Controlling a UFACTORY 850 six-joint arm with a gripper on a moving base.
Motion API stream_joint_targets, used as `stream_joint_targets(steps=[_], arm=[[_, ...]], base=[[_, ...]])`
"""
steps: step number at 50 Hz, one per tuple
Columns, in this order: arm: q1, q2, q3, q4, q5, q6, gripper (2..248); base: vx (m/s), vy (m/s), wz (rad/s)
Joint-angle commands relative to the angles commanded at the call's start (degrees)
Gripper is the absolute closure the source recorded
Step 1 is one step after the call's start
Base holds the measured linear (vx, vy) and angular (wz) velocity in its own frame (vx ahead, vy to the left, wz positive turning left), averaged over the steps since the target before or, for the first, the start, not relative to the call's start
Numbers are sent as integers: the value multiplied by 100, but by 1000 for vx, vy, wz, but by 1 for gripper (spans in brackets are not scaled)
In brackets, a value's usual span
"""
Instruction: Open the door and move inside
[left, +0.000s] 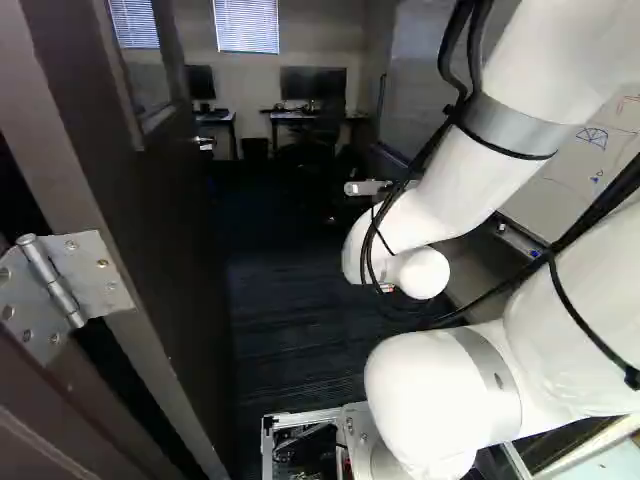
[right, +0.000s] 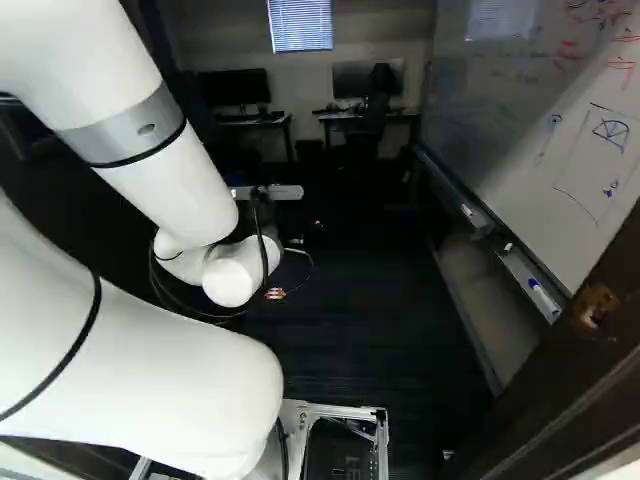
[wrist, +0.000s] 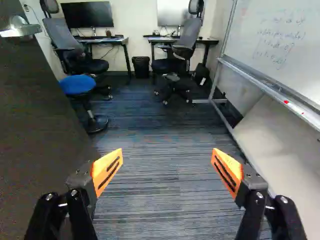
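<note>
The dark door (left: 185, 270) stands swung inward along the left of the left base view, with its hinge (left: 65, 285) nearer the base and its lever handle (left: 203, 141) at the far edge. In the wrist view the door (wrist: 40, 130) rises beside one finger, and its silver handle (wrist: 21, 31) shows farther ahead, touched by nothing. My gripper (wrist: 167, 167) stands wide open over the carpet, its orange pads apart with nothing between them. In both base views the wrist hides the fingers. The arm reaches ahead through the doorway.
Opposite the door runs a whiteboard (right: 560, 150) with a tray and a metal stand. The door frame (right: 590, 350) stands close at the right of the right base view. Inside are dark carpet (wrist: 160, 185), a blue stool (wrist: 77, 85), office chairs (wrist: 185, 42), desks with monitors and a bin (wrist: 141, 66).
</note>
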Motion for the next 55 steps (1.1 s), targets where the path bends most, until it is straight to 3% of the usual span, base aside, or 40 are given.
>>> stream_joint_targets(steps=[10, 55], arm=[[0, 0, 0, 0, 0, 0, 3], [0, 0, 0, 0, 0, 0, 3]], base=[[121, 11, 182], [173, -1, -6]])
